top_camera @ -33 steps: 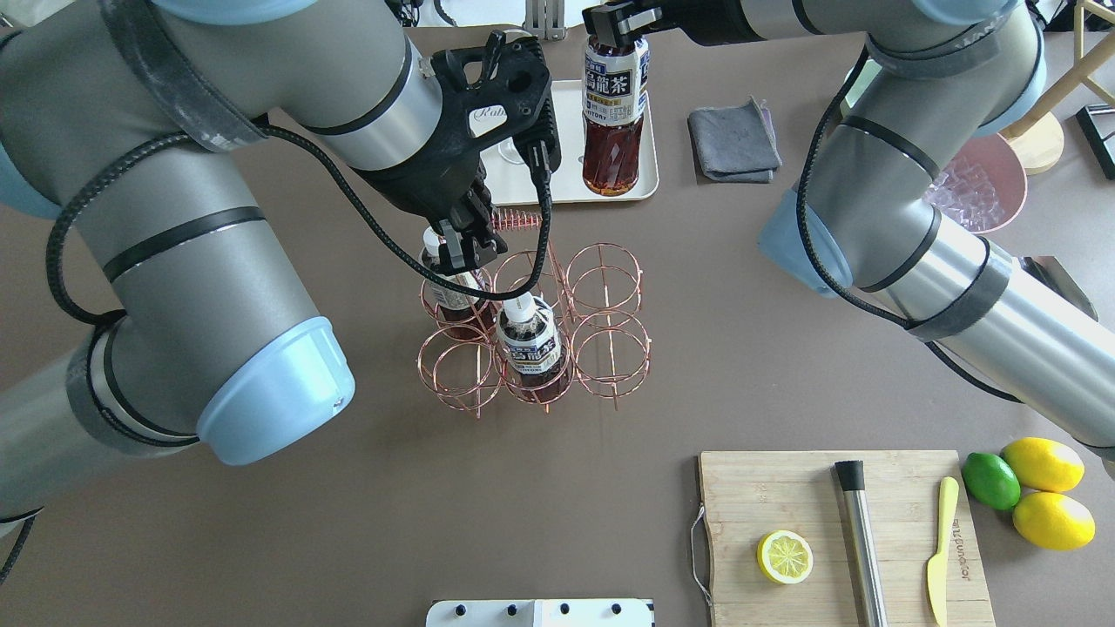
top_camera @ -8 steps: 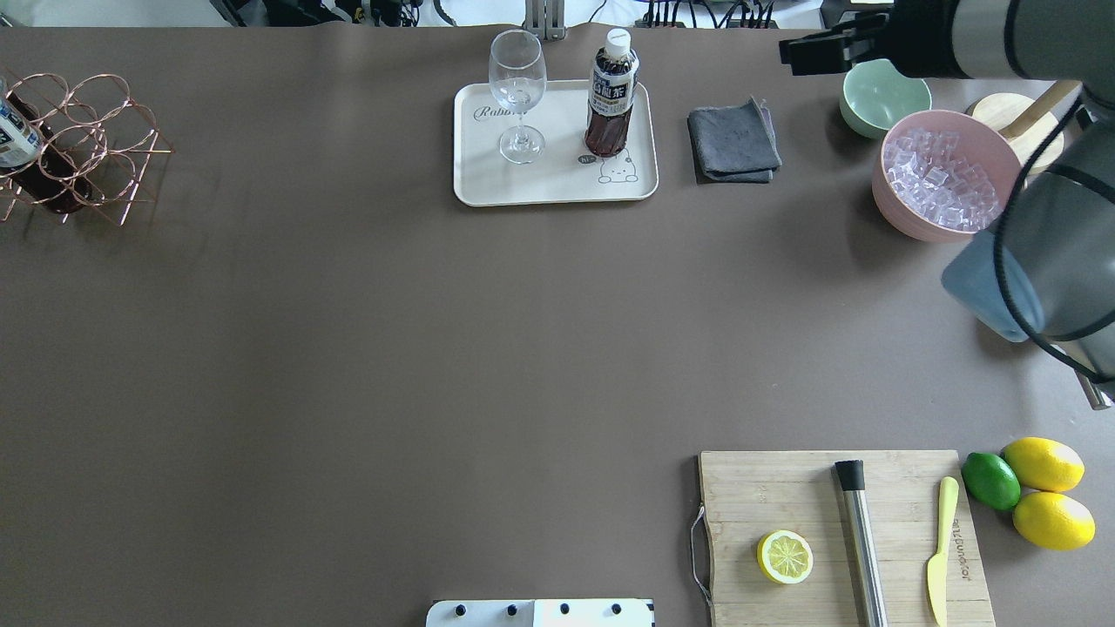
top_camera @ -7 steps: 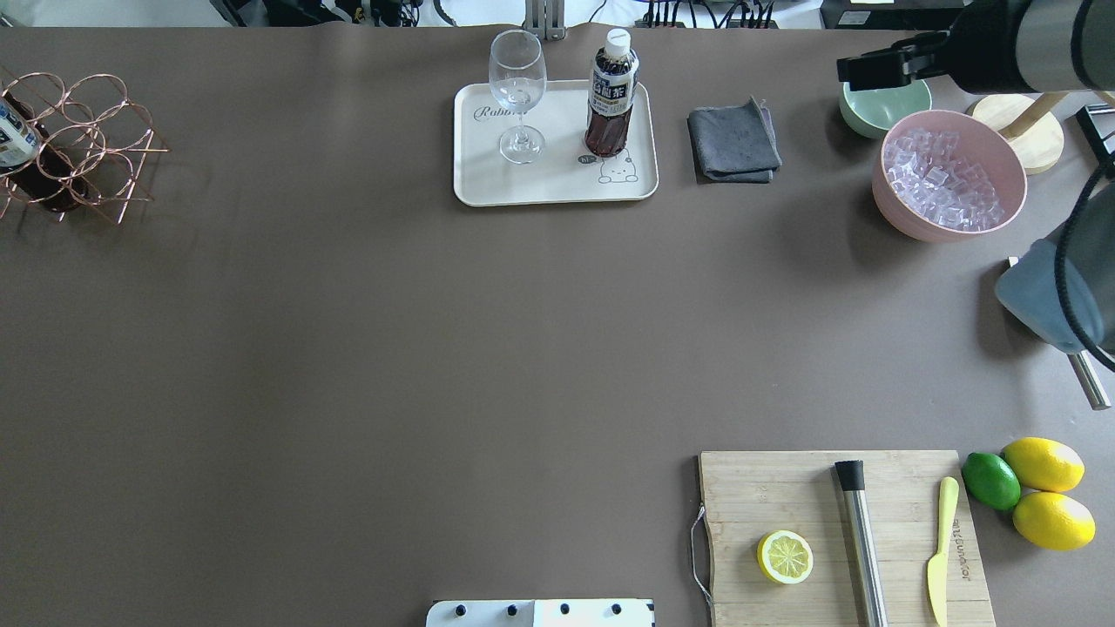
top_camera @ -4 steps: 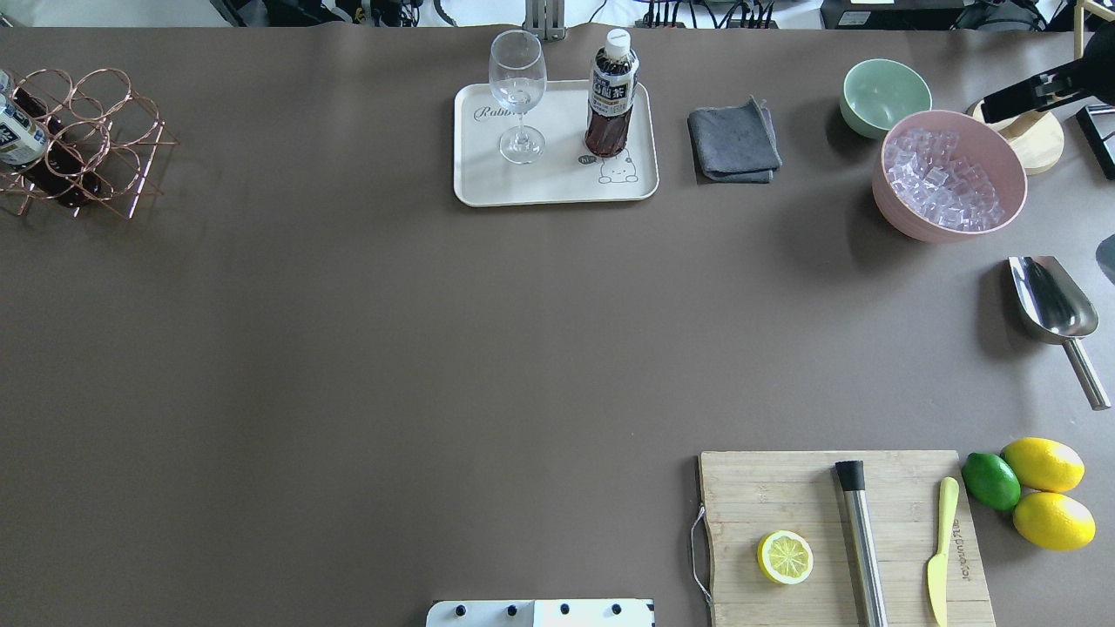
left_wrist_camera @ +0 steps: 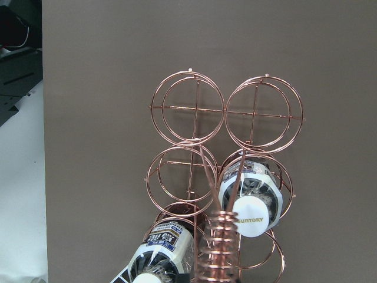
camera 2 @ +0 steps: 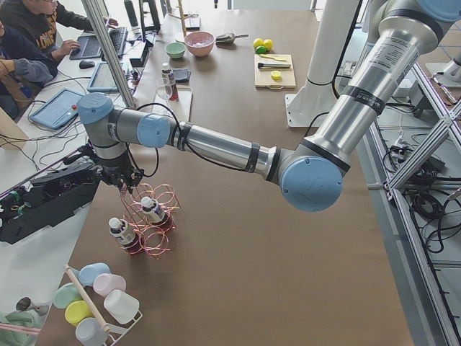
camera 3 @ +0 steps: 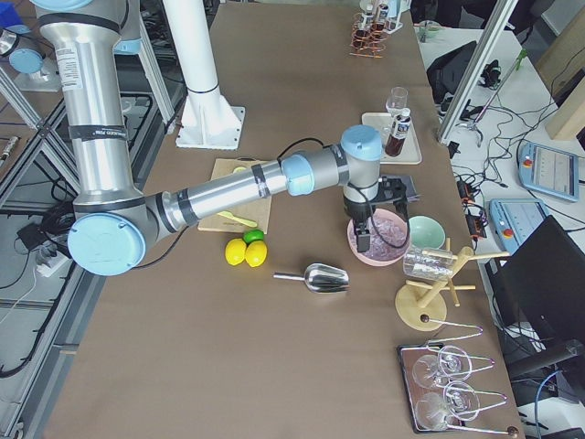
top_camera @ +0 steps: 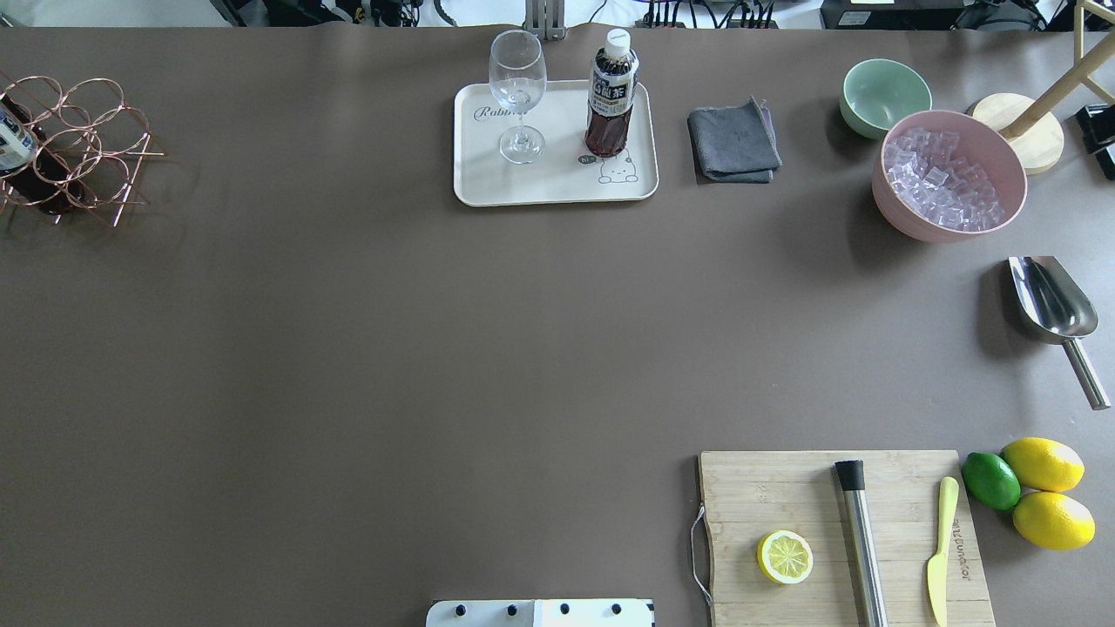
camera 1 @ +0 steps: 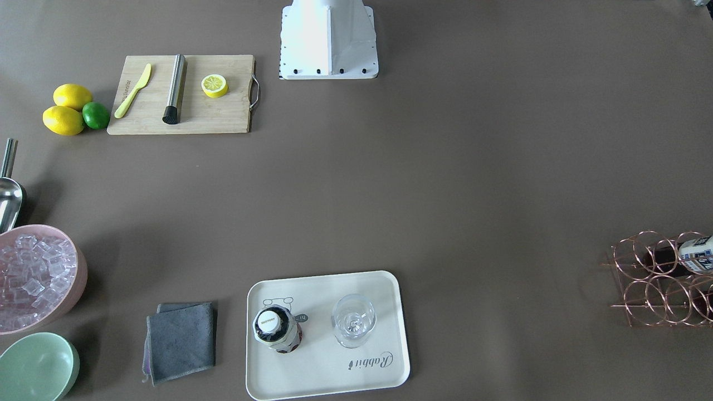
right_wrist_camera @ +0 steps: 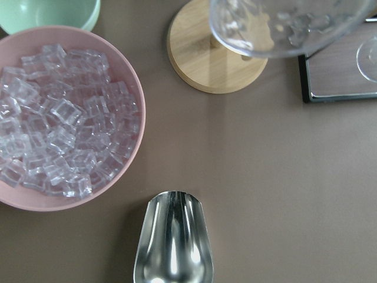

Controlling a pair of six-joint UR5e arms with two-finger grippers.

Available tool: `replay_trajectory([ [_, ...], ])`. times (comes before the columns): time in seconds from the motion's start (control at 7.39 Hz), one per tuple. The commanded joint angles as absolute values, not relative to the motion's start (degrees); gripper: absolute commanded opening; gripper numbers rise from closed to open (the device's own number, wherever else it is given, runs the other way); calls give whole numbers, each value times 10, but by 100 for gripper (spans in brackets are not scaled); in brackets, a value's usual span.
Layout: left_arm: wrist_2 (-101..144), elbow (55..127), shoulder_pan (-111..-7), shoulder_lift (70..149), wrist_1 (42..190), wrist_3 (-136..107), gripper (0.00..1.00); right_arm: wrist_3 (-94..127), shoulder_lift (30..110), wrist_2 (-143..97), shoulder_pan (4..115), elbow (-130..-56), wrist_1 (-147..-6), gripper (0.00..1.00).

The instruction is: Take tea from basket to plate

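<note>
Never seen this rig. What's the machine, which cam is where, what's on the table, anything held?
The machine is two robot arms, a left arm and a right arm, each ending in a two-finger gripper, at a brown table. The overhead and front-facing pictures look down on it from opposite sides; two side pictures show the arms; two come from wrist cameras. One tea bottle stands on the cream plate beside a stemmed glass. In the copper wire basket sit two more bottles. The left gripper is at its handle, the right gripper open and empty near the pink ice bowl; whether the left grips anything cannot be told. Also: green bowl, grey cloth, scoop, cutting board with a lemon half.
</note>
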State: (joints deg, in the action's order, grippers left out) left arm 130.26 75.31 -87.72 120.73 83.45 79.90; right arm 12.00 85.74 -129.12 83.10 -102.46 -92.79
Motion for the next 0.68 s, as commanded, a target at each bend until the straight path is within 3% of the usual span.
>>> replay_trajectory([
  [0.0, 1300, 753, -876, 1206, 833, 795, 98, 78, 922, -1351, 882, -971, -931, 100],
  [0.54, 1303, 761, -882, 1192, 833, 761, 98, 83, 930, -1353, 882, -959, -931, 100],
])
